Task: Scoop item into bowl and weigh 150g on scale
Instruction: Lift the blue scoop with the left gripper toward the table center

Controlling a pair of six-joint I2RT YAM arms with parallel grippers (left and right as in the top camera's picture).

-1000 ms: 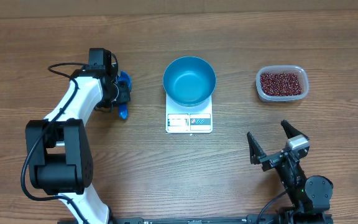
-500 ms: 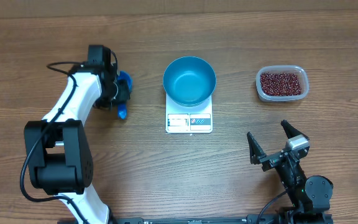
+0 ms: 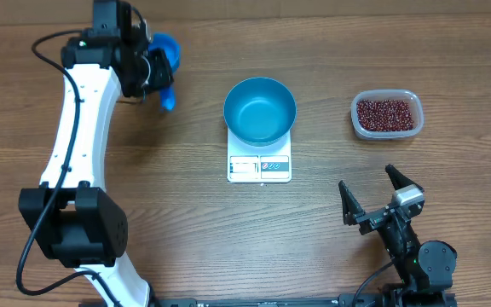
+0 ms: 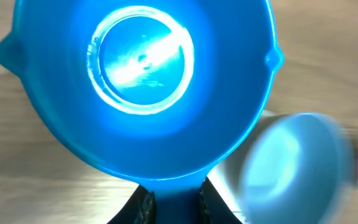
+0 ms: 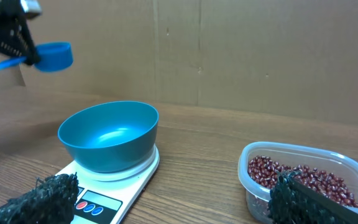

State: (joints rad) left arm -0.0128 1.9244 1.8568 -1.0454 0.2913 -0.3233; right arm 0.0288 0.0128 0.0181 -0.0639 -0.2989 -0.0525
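My left gripper (image 3: 160, 75) is shut on the handle of a small blue scoop (image 3: 165, 53), held up in the air at the far left. In the left wrist view the empty scoop (image 4: 142, 81) fills the frame, its handle pinched at my left gripper (image 4: 173, 204). The blue bowl (image 3: 259, 111) sits empty on the white scale (image 3: 259, 167) at the table's middle. The red-brown beans (image 3: 386, 113) lie in a clear tub (image 3: 355, 120) at the right. My right gripper (image 3: 373, 194) rests open near the front right, holding nothing. It looks toward the bowl (image 5: 107, 134) and the beans (image 5: 300, 180).
A cardboard wall (image 5: 241, 50) stands behind the table's far edge. Bare wooden tabletop (image 3: 331, 68) lies between the scale and the tub, and all along the front.
The left arm has lifted the scoop off the table and carried it up and toward the far edge. The right arm, bowl, scale and tub have not moved.
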